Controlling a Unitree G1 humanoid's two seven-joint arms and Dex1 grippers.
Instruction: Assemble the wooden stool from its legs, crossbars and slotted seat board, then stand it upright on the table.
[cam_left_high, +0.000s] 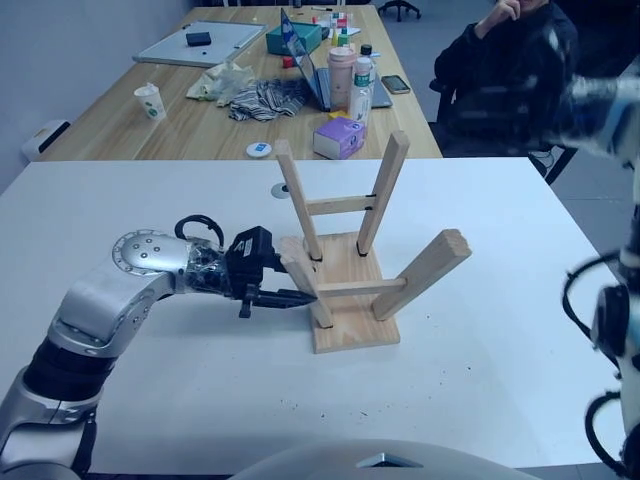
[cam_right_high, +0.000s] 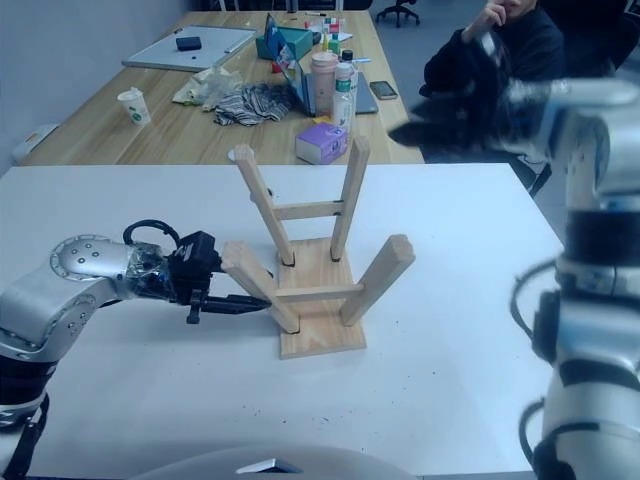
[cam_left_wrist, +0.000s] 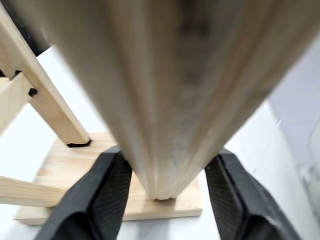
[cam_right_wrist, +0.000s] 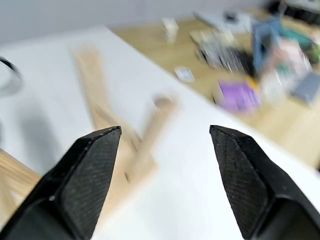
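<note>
— When you looked along the table from its left edge, what came first?

— Bare white table (cam_left_high: 120, 200), with plenty of free top before the left claw (cam_left_high: 300, 297). That claw lay low over the surface, its fingers (cam_left_wrist: 97, 200) pressed against both sides of the nearest leg (cam_left_high: 303, 272), about halfway up.

— And the stool?

— The stool (cam_right_high: 310, 270) stood upside down about mid-table, board flat on the top, four legs pointing up. The two far legs rose almost straight, joined by a crossbar (cam_left_high: 338, 206). The two near ones splayed apart, the held leg tilting left and the other leg (cam_left_high: 428, 270) tilting right, with a second crossbar (cam_left_high: 360, 287) between them.

— How much room around it?

— Free white surface on every side: wide to the left and right, and a broad strip toward the near edge. Behind, the far edge met a wooden table (cam_left_high: 110, 130) crowded with a cup (cam_left_high: 150, 102), a cloth (cam_left_high: 265, 100), a laptop (cam_left_high: 310, 65) and bottles (cam_left_high: 362, 80), all well apart from the stool.

— The right side?

— The right claw (cam_right_wrist: 165, 131) hung high in the air to the right of the stool, well clear of it. Its fingers were spread wide with nothing between them.
</note>
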